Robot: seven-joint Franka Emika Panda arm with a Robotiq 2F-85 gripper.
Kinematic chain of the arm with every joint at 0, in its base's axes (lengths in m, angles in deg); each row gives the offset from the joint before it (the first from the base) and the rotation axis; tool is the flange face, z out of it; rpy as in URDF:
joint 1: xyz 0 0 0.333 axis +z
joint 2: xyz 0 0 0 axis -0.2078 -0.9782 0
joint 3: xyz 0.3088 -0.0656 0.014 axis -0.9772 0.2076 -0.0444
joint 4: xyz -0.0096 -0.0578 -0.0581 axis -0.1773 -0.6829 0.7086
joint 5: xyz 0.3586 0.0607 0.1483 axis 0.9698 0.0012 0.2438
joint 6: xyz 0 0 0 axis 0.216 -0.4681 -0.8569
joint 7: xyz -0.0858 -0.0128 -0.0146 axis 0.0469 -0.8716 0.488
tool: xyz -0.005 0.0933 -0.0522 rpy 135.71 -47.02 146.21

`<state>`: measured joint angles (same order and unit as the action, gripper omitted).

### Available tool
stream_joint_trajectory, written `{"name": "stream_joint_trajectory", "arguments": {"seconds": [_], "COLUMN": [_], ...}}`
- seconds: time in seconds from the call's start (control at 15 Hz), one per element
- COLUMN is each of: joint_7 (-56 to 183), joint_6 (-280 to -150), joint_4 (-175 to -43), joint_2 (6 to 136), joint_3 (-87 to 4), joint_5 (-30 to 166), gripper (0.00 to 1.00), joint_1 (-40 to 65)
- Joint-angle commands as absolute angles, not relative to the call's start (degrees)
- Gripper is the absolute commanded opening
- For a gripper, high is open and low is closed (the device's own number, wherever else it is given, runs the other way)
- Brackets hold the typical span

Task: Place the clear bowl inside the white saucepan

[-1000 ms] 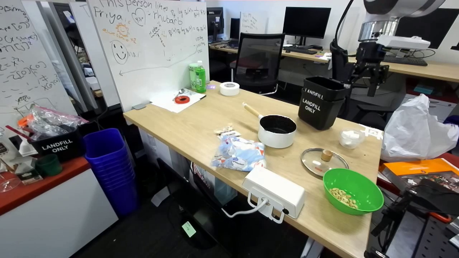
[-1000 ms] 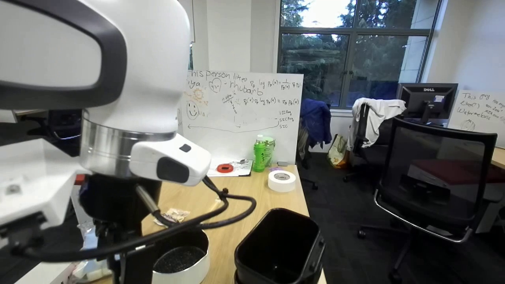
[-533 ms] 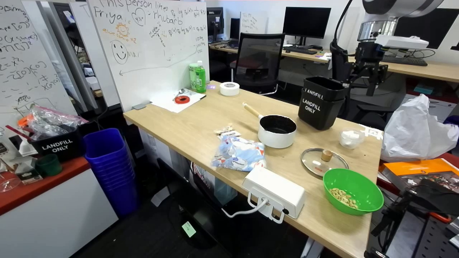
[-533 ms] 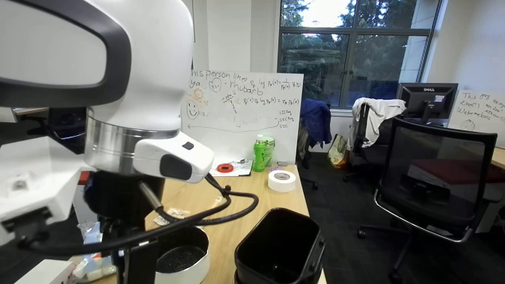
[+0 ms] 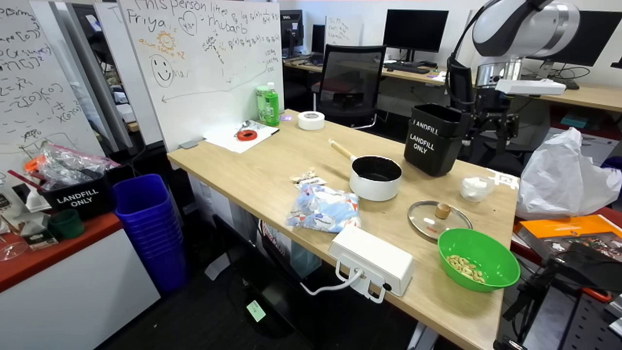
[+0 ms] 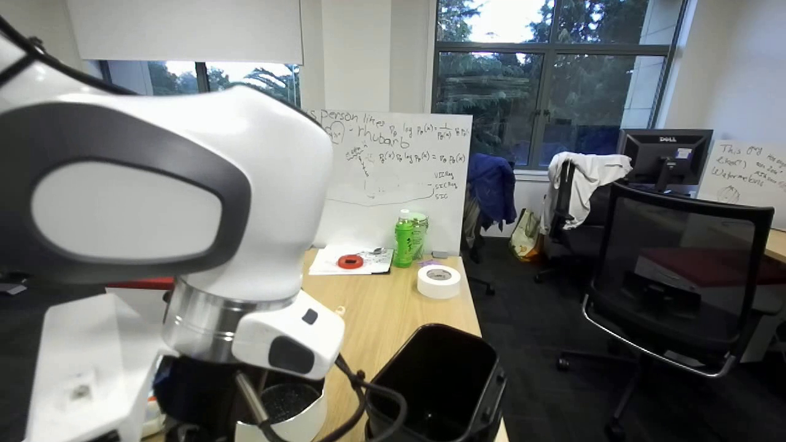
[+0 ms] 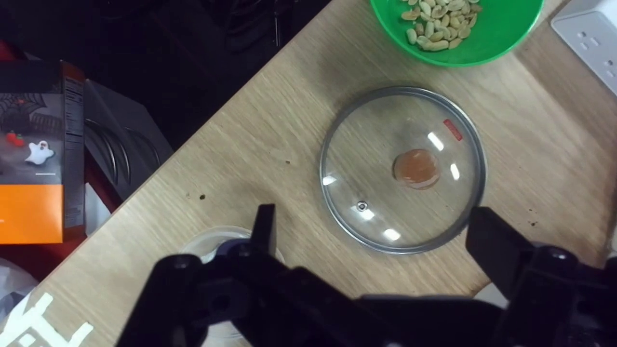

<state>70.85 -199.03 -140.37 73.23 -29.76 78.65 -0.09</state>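
Note:
The clear bowl (image 5: 476,188) stands on the table near its far right edge in an exterior view, with white pieces in it. In the wrist view the clear bowl (image 7: 195,245) is partly hidden behind a finger. The white saucepan (image 5: 371,189) stands mid-table, dark inside, its pale handle pointing away. It also shows in an exterior view (image 6: 310,420), partly hidden by the arm. A white edge at the wrist view's lower right seems to be the saucepan (image 7: 490,293). My gripper (image 7: 372,212) is open and empty, well above the table; it also shows in an exterior view (image 5: 486,143).
A black bin (image 5: 427,155) stands between the saucepan and my arm. A glass lid (image 5: 420,223) lies on the table, with a green bowl of peanuts (image 5: 498,260) beside it. A patterned plastic bag (image 5: 323,209) and a white power box (image 5: 371,260) lie by the front edge.
My arm and gripper have come down and shifted a little left in an exterior view, and down and right in the opposite one. The bowl and saucepan have not moved.

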Motion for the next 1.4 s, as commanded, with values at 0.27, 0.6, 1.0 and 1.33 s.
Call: {"name": "stream_joint_trajectory", "arguments": {"seconds": [0.27,0.6,1.0,1.33], "joint_7": [67.73,67.13,68.56,70.46], "joint_6": [-202.57,-202.45,-196.65,-193.82], "joint_4": [-137.64,-135.93,-133.1,-128.28], "joint_2": [65.2,63.51,59.59,54.7], "joint_3": [-30.67,-30.73,-31.61,-32.57], "joint_5": [77.81,77.81,78.3,78.11], "gripper": [1.0,1.0,1.0,1.0], "joint_1": [-2.52,-2.83,-3.59,-4.24]}}
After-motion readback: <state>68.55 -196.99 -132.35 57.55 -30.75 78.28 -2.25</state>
